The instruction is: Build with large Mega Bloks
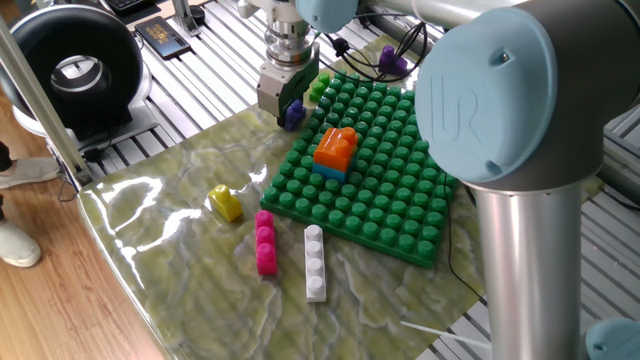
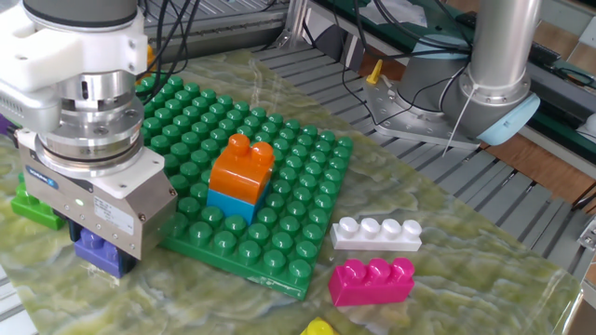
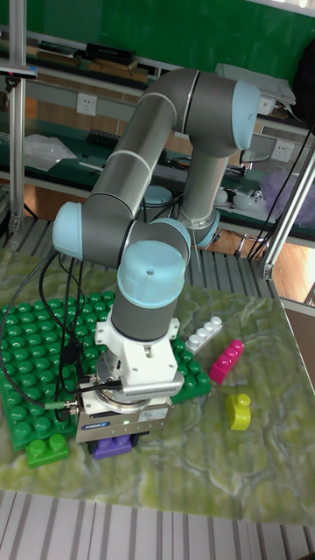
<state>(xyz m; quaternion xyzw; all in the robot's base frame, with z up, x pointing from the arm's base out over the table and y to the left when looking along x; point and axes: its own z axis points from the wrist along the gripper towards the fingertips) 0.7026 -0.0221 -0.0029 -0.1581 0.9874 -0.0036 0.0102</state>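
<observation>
Gripper (image 2: 101,249) is down on the purple block (image 2: 101,253) just off the baseplate (image 2: 279,200) edge, fingers (image 1: 294,104) on either side of it and apparently closed on it — contact faces are hidden by the gripper body, so actual clamping can't be confirmed. The block sits studs up on the marbled green mat (image 1: 190,270); too much of it is covered to call its long axis. Right beside the fingers on the mat is a lime green block (image 2: 37,207), studs up, touching or nearly touching the baseplate's edge. Further out from the fingers, on the baseplate, an orange block (image 2: 242,167) is stacked on a light blue block (image 2: 228,203); the orange one has two round studs on top and a sloped face. Beyond the baseplate's far edge from the gripper lie the white block (image 2: 376,233) and pink block (image 2: 372,281) — both single-row bars, four and three studs in the other fixed view, studs up, long axes roughly parallel to each other and roughly at right angles to that baseplate edge. They're close but apart. The yellow block (image 1: 226,202) is small, lying tilted on the mat, well away from the fingers. All blocks are glossy moulded plastic with rounded studs; the mat is shiny with glare.
</observation>
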